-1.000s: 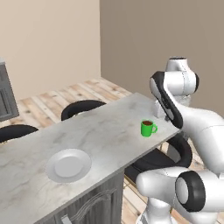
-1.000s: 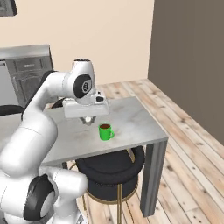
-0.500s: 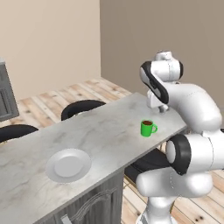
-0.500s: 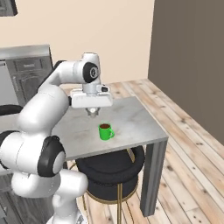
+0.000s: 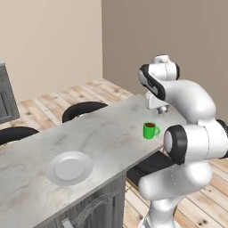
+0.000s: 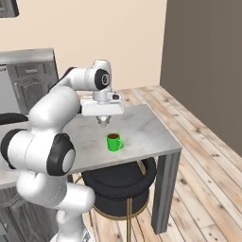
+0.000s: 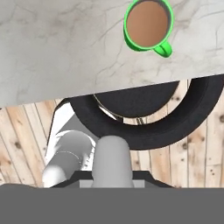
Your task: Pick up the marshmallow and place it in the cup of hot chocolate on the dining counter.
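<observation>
Simply round green cup of hot chocolate (image 7: pixel 148 25), marbled dining counter (image 7: pixel 65 48)

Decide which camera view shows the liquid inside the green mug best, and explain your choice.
The hand view: it looks straight down into the green mug, so the brown liquid fills the rim. The left base view shows the mug small from the side with a sliver of liquid; the right base view likewise.

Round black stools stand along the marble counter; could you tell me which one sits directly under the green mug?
The round black stool at the counter's open end, right below the green mug.
</observation>
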